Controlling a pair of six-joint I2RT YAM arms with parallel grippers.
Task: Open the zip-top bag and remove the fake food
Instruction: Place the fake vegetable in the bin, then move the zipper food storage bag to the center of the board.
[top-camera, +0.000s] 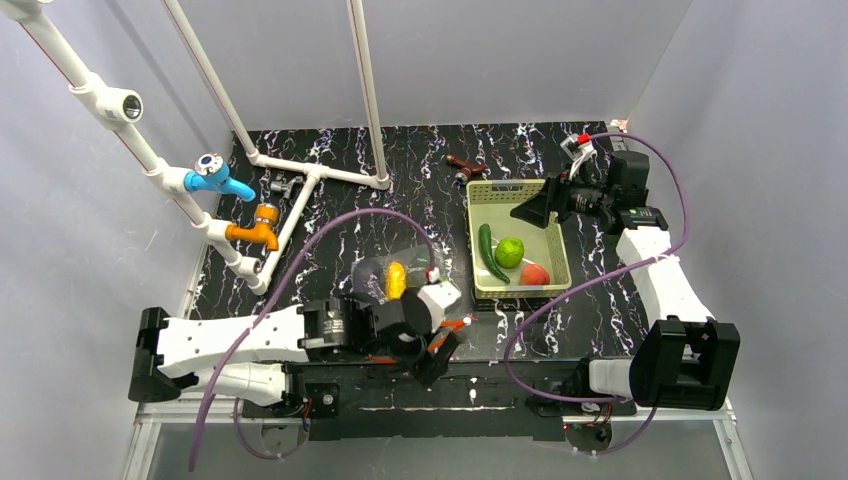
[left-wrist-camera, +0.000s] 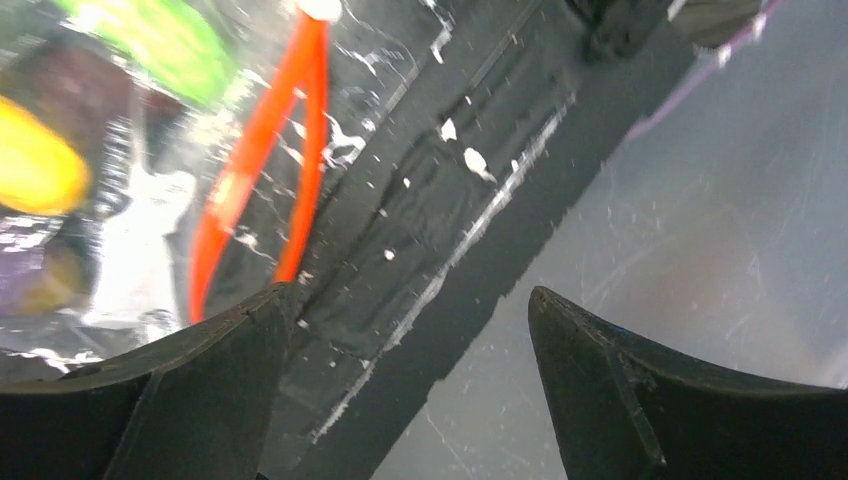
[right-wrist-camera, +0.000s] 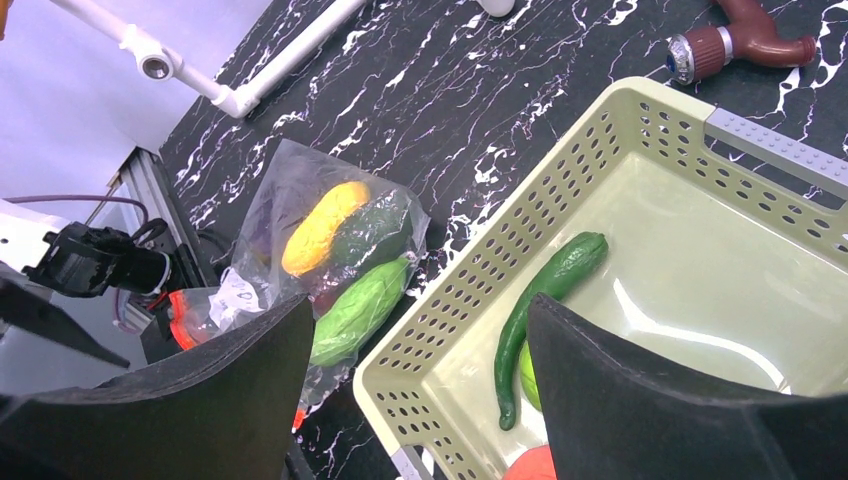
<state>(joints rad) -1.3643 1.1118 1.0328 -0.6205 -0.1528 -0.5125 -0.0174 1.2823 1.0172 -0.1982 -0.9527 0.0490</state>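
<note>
Zip-top bag (top-camera: 395, 275) lies on the table (top-camera: 420, 160) beside the basket (right-wrist-camera: 470, 300); the right wrist view shows yellow, green and perhaps purple fake food (right-wrist-camera: 320, 225) inside. Left fingers (left-wrist-camera: 200, 390) gape empty by its red zipper strip (left-wrist-camera: 300, 130); right fingers (right-wrist-camera: 200, 400), wide and empty, above the basket

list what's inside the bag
Through the clear bag you can see a yellow piece, a dark green piece beside it and a bright green piece. A purplish thing lies under them, mostly covered by them and by glare, so I cannot identify it.
</note>
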